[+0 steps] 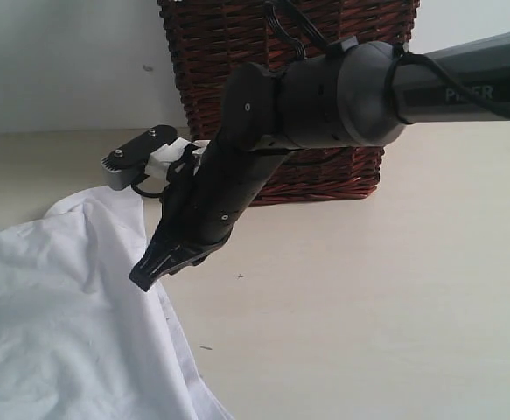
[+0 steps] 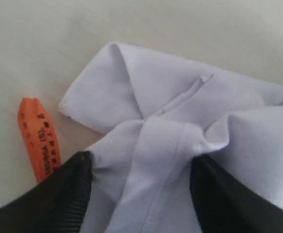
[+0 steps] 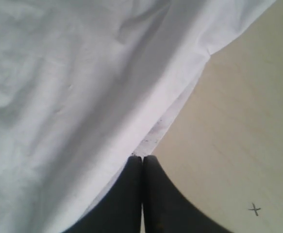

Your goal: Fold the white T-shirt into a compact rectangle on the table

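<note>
- Black left gripper (image 2: 140, 159): released, jaws well apart, with a bunched fold of the white T-shirt (image 2: 180, 97) between them and the orange tag (image 2: 38, 141) just beside 1 finger.
- Right gripper (image 3: 142, 160): clenched, tips at the shirt's hem. Whether it pinches cloth cannot be told.
- Right arm: angled down in front of the wicker basket (image 1: 228, 44).
- T-shirt: lies crumpled on the table (image 1: 368, 289).

White T-shirt (image 1: 62, 306), pale beige table (image 1: 368, 306), dark red-brown wicker basket (image 1: 204, 52).
The orange tag (image 2: 38, 138) carries black lettering; a small dark cross (image 3: 254, 209) marks the table.
</note>
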Controlling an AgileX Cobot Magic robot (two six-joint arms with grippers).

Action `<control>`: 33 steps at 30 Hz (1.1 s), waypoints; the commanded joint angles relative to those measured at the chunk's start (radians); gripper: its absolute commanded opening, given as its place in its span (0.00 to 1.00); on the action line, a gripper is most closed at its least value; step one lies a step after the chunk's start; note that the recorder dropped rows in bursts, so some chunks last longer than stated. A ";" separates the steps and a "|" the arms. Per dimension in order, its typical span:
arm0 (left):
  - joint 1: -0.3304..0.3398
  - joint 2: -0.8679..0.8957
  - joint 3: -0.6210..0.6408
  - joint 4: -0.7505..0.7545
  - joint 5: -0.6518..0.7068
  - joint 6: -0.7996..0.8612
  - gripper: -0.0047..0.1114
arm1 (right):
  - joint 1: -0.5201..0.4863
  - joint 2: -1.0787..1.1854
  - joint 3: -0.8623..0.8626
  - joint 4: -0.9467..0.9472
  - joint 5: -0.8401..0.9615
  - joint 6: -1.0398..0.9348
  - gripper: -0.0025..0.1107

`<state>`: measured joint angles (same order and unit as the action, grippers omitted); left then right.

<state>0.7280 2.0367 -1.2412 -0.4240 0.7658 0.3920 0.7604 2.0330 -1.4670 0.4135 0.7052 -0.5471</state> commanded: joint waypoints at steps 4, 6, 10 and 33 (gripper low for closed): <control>-0.011 0.003 -0.048 -0.101 0.131 0.065 0.04 | -0.007 -0.011 -0.006 -0.008 0.007 -0.016 0.02; -0.029 -0.006 -0.062 -0.197 0.179 0.123 0.05 | -0.011 -0.016 -0.006 -0.032 0.012 -0.016 0.02; -0.112 -0.028 -0.063 -0.386 0.218 0.268 0.04 | -0.037 -0.034 -0.006 -0.031 0.030 0.000 0.02; -0.310 -0.250 -0.192 -0.159 0.000 0.114 0.46 | -0.074 -0.044 -0.006 0.026 0.113 -0.052 0.02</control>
<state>0.4216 1.8168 -1.4332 -0.5898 0.7728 0.5483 0.6902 1.9972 -1.4670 0.4331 0.8259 -0.5867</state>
